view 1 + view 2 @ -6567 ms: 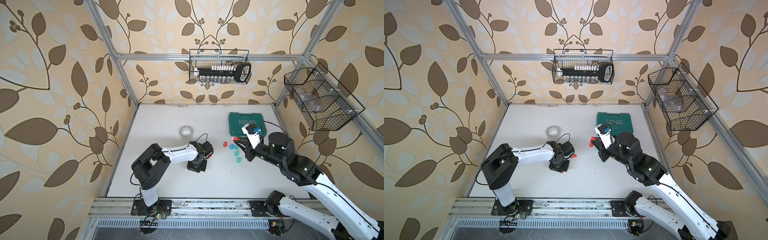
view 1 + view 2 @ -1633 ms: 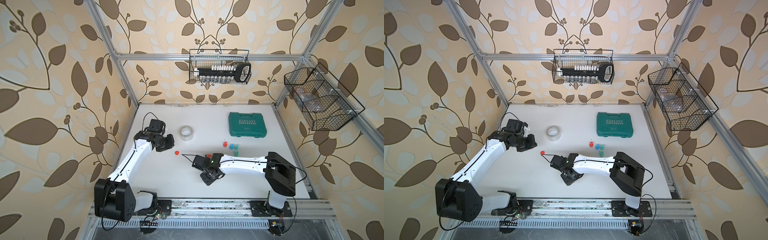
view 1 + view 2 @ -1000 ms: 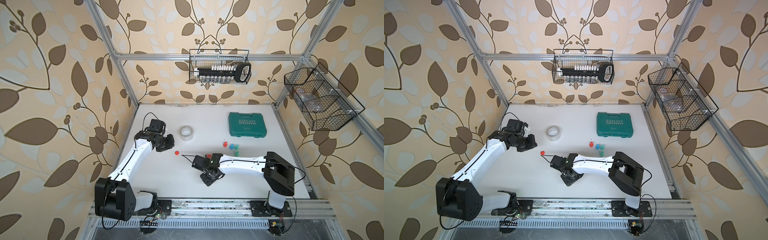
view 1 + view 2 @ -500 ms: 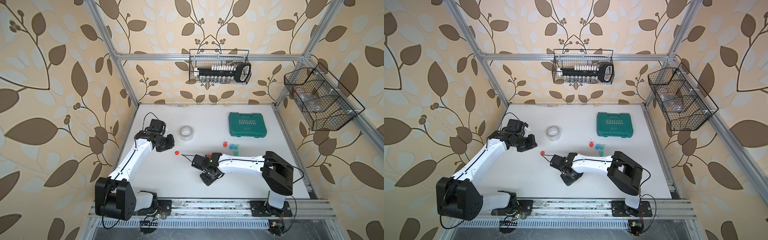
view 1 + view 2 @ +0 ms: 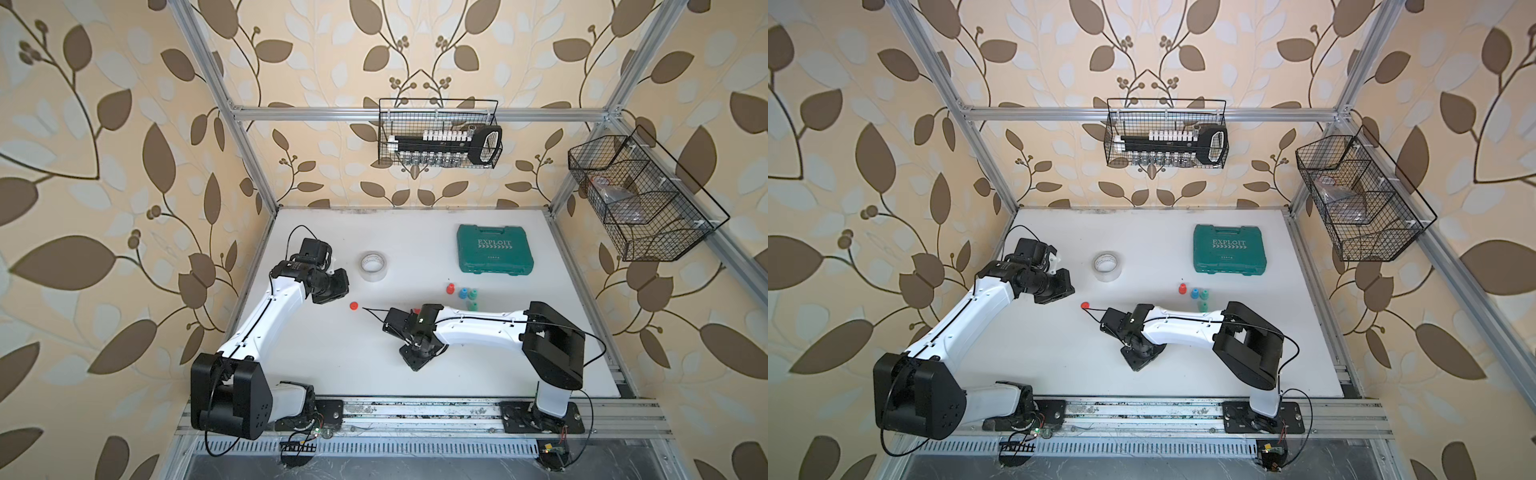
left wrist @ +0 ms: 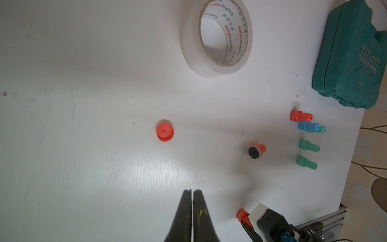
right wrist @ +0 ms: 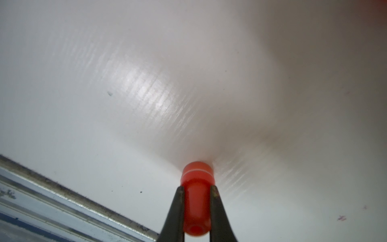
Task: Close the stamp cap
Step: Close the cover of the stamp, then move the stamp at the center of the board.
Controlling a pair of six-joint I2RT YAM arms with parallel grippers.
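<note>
1. Red stamp (image 7: 196, 201): upright, its barrel clamped between the closed fingers of the right gripper (image 7: 196, 189). The capped end bears on the white table (image 7: 104, 83), lower centre in a top view. Pushing against the table looks meant to seat the cap. A white ring shows at the joint, and I cannot tell whether the cap is fully home.
2. Left gripper (image 6: 191, 191): fingers shut together on nothing, above the table left of centre and well apart from the stamp. It is probably parked to leave room.
3. Loose red cap (image 5: 353, 306): on the table between the two grippers, touching neither.
4. Uncapped stamp (image 6: 256, 151): lying on its side with the black pad exposed. It is likely the loose cap's owner.
5. Capped stamps (image 5: 463, 294): a red, blue and green cluster right of centre, near the green case (image 5: 494, 254).
6. Tape roll (image 5: 373, 266): upper centre.
</note>
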